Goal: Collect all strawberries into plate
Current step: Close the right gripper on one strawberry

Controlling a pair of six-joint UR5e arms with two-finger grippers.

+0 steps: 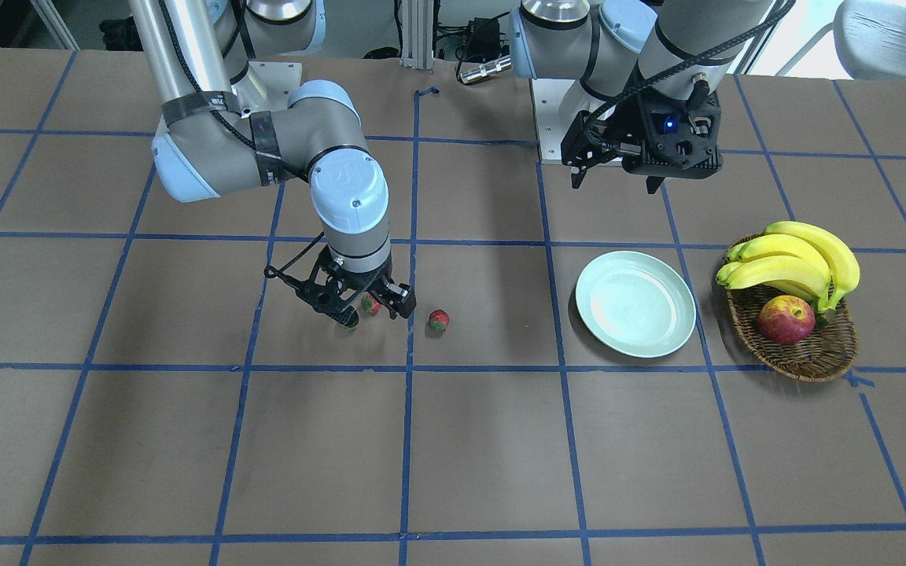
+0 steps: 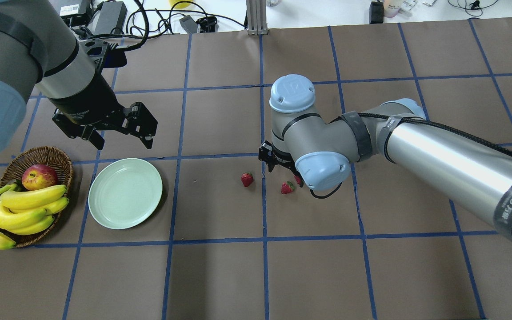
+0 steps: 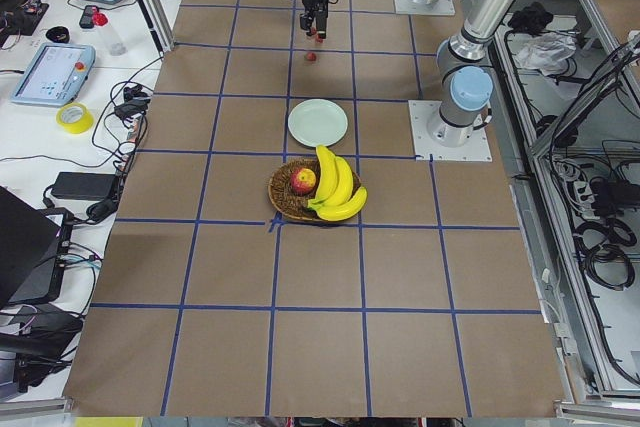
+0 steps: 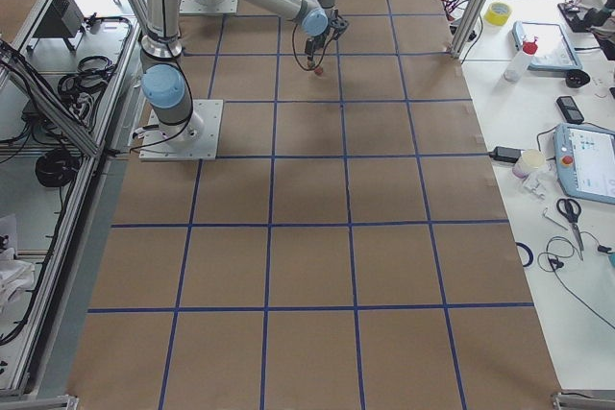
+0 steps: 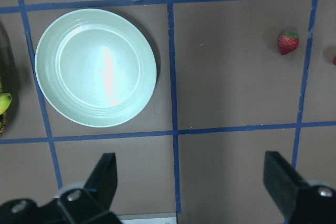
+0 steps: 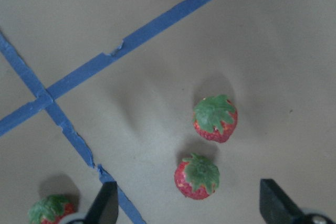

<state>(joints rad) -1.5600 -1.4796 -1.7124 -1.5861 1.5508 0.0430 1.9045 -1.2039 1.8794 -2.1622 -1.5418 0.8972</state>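
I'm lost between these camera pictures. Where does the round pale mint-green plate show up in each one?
Exterior front-facing: round pale mint-green plate, right of centre.
Overhead exterior: plate, lower left.
Exterior left: plate, upper middle.
Exterior right: cannot make it out.
Left wrist-mounted: plate, upper left.
Right wrist-mounted: not in it.
Shared landmark: the brown wicker basket of yellow bananas beside the plate.
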